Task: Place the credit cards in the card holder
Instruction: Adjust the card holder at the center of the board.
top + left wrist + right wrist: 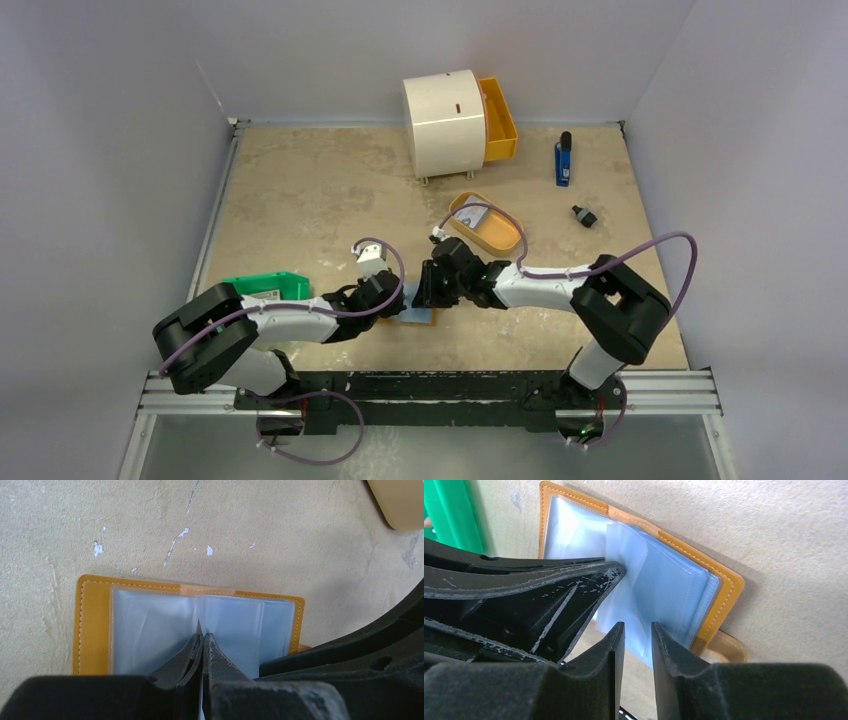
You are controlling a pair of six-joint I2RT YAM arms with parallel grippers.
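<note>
Table (300,200): beige, scuffed, walled on three sides. White drum cabinet (445,122) at the back with its orange drawer (498,120) pulled out. Both arms reach in to meet at the near centre, and from the top view their wrists cover most of what is under them.

Green bin (265,287) sits just behind the left arm, contents not readable. Tan tray (505,240) is behind the right wrist. One credit card (478,215) lies in it, pale with grey print. I can't find the second card in any view.

Card holder (92,625) lies open and flat on the table between the two tools, tan leather outside and clear sleeves (150,630) inside. Its near edge is cut off by the fingers in both wrist views. Whether any sleeve has a card in it, I cannot tell; the plastic is too milky.

Left gripper (202,642): fingers pressed together, tips at the middle fold of the sleeves. Can't tell if a leaf is caught between them.

Right gripper (638,630): fingers slightly apart with a narrow gap, tips at the edge of a lifted sleeve leaf, nothing clearly clamped.

Small stuff far right: blue object (563,160) and black object (584,215), both too small to identify.
</note>
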